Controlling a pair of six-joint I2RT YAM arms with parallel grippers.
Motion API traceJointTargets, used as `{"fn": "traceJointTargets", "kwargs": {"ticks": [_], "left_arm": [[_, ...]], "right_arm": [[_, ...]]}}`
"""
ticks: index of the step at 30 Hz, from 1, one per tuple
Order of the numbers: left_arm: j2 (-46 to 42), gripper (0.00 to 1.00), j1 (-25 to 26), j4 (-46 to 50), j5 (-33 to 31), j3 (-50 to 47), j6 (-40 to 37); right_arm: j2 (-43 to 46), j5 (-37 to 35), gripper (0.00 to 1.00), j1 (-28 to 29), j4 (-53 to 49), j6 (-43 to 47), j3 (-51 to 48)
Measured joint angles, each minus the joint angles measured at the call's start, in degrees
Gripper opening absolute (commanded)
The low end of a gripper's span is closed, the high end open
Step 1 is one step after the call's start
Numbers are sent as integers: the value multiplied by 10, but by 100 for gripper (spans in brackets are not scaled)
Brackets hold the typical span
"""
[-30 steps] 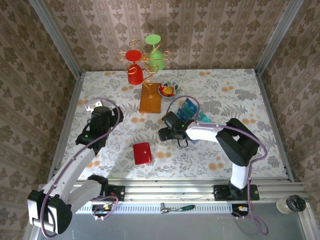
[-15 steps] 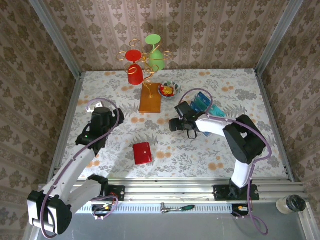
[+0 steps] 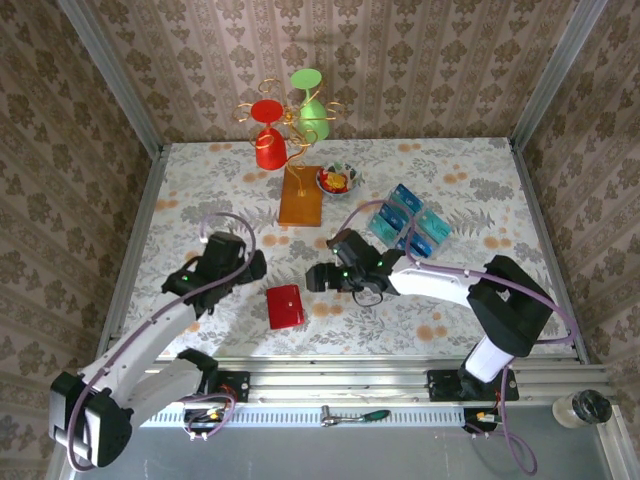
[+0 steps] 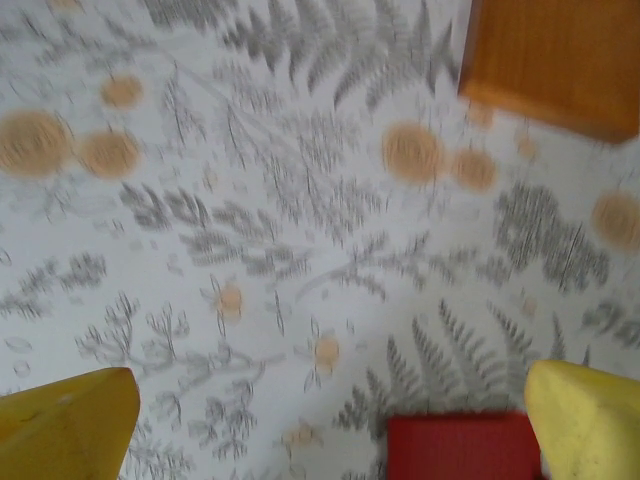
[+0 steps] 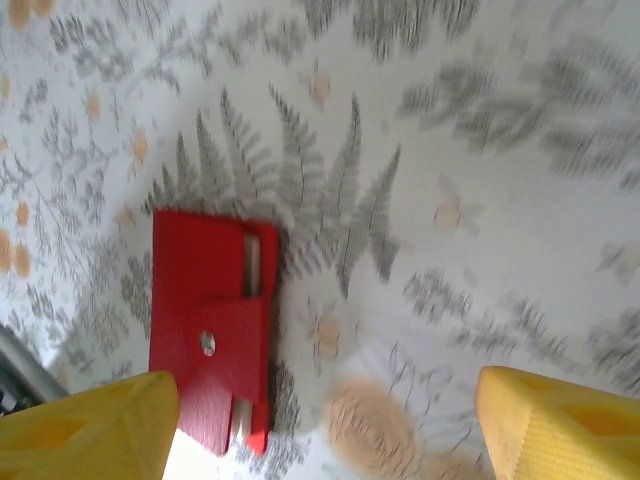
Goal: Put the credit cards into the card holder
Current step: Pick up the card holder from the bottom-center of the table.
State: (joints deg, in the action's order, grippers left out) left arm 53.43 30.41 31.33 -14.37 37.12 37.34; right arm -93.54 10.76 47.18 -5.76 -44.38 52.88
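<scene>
Nothing's in yet: my left gripper [image 4: 325, 420] and right gripper [image 5: 325, 425] both gape empty beside the shut card holder [image 3: 285, 306], credit cards [image 3: 408, 225] well off from it.

The left arm [image 3: 150, 335] and the right arm [image 3: 440, 282] are built alike: white shells over the long links, black housings at the joints. A lilac cable [image 3: 228, 217] loops out by the left wrist and runs down the arm. A matching right cable [image 3: 352, 214] arcs over the other wrist. The left hand [image 3: 248, 267] and the right hand [image 3: 314, 278] are black-bodied. Their fingers [image 4: 65, 425] [image 5: 560, 420] are blunt yellow wedges. Two black bases [image 3: 205, 376] are bolted to a ribbed metal rail [image 3: 340, 385] along the desk's near edge.
</scene>
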Motion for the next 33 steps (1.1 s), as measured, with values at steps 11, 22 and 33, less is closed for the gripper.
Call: {"fn": "traceJointTargets", "kwargs": {"ticks": [11, 22, 33], "left_arm": [[16, 100, 109, 26, -45, -70, 70], [68, 100, 131, 4, -63, -72, 74], [88, 100, 143, -14, -70, -96, 86]], "right_arm": [[-9, 19, 56, 57, 70, -115, -30], [-65, 33, 53, 76, 114, -148, -30], [-100, 55, 52, 76, 170, -163, -30]]}}
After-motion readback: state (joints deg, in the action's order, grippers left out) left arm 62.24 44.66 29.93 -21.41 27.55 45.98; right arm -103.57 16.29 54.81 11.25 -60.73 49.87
